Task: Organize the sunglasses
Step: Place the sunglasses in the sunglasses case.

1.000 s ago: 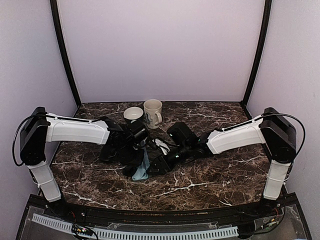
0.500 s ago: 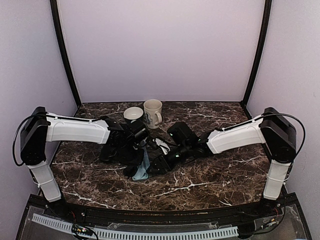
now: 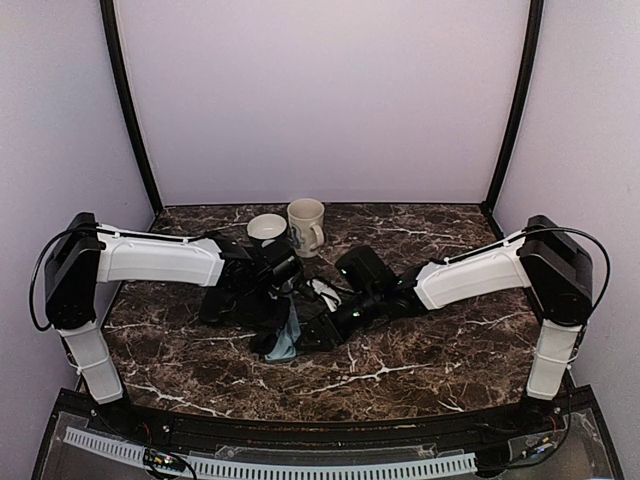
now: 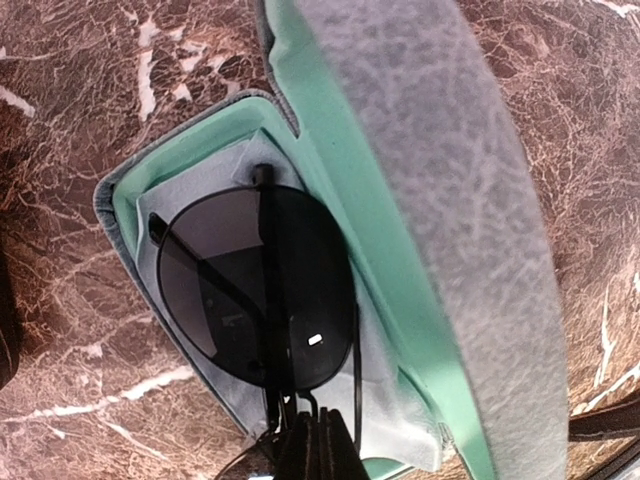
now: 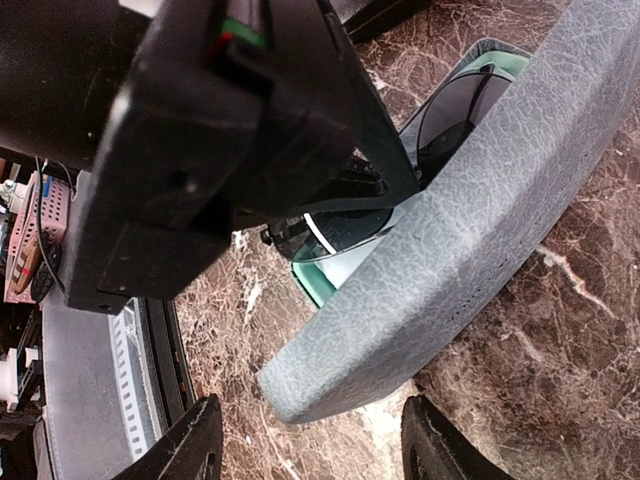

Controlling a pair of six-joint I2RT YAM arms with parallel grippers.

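The sunglasses, thin black wire frame with dark round lenses, lie on a pale cloth inside the open grey-blue case with teal lining. Its lid stands raised beside them. My left gripper is shut, its fingertips pinched on the wire bridge between the lenses. In the top view it reaches down into the case. My right gripper is open, its fingers on either side of the lid's near end, apart from it. One lens shows behind the lid.
A cream mug and a white cup stand at the back of the marble table. The left arm's black wrist fills the upper left of the right wrist view. Both arms crowd the table's middle.
My left gripper's jaws have closed onto the sunglasses' bridge. Both arms have hardly shifted, and the right gripper keeps the same opening.
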